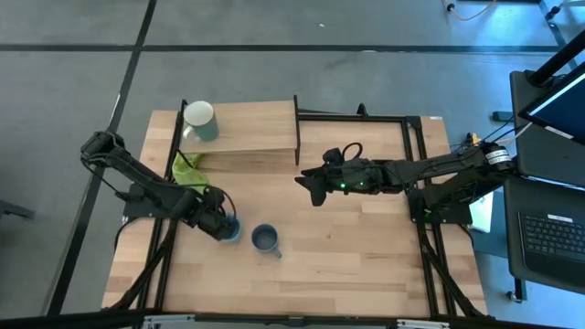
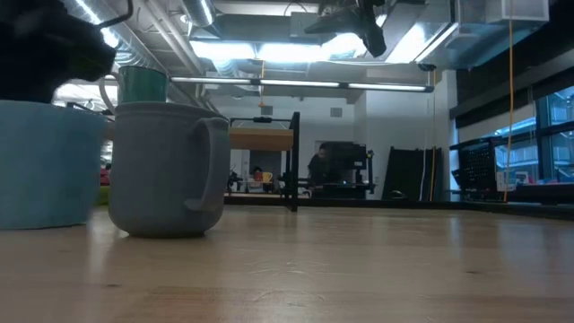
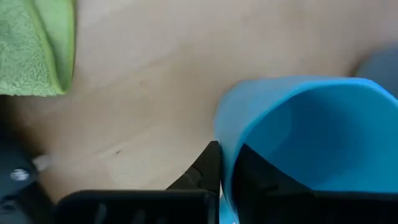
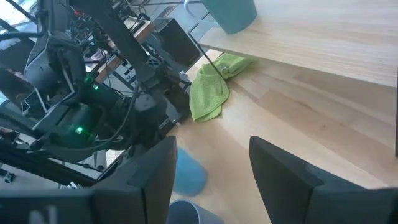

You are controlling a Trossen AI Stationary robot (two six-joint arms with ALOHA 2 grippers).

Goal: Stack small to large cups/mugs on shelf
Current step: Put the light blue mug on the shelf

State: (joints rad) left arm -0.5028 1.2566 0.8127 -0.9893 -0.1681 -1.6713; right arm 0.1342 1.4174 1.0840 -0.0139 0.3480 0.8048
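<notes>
High view | left gripper jaws pinched smooth blue mug wall | right gripper open, empty, above tabletop

green mug upright on shelf; blue mug, grey mug upright on tabletop

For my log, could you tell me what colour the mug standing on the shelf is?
Pale green, with a white inside: the mug on the shelf shows best in the high view.

Lighting is even and cool in the high view. In the low view, ceiling strip lights produce glare; the near light blue mug is blurred. The left wrist view is soft, without hard shadows.
</notes>
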